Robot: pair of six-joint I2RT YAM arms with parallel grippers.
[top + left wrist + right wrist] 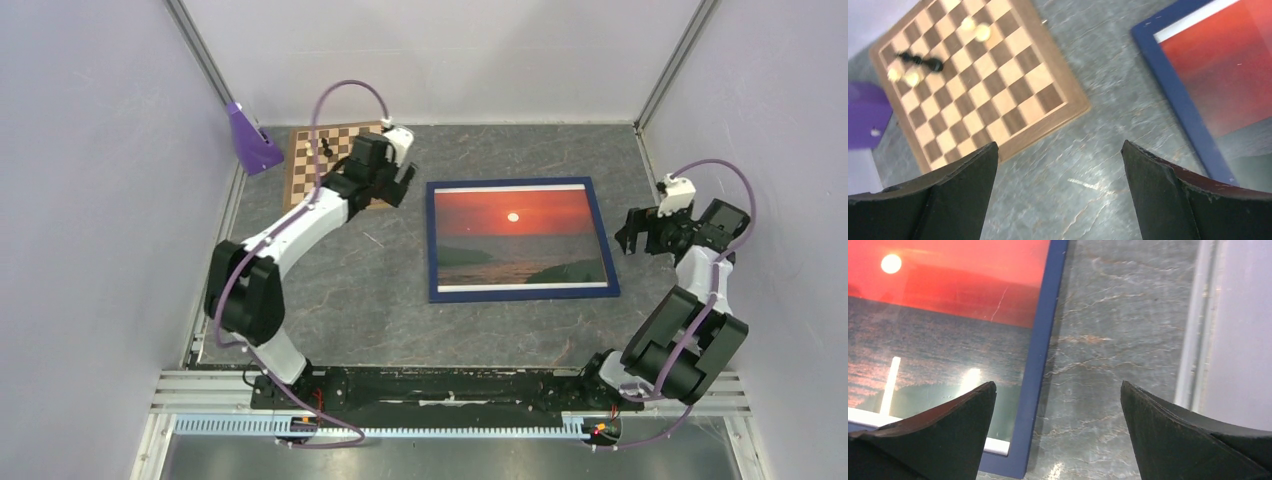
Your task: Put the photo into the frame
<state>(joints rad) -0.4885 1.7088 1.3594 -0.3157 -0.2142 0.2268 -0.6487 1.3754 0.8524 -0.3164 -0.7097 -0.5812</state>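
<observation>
The photo lay inside the frame, centre right; left jaws gaped empty at its upper left, right jaws gaped empty just right.

Grey marbled table with chessboard and blue-fronted frame, apart.

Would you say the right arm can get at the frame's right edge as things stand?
Probably yes: the right gripper hovers open just right of the frame, and only bare table lies between them.
</observation>
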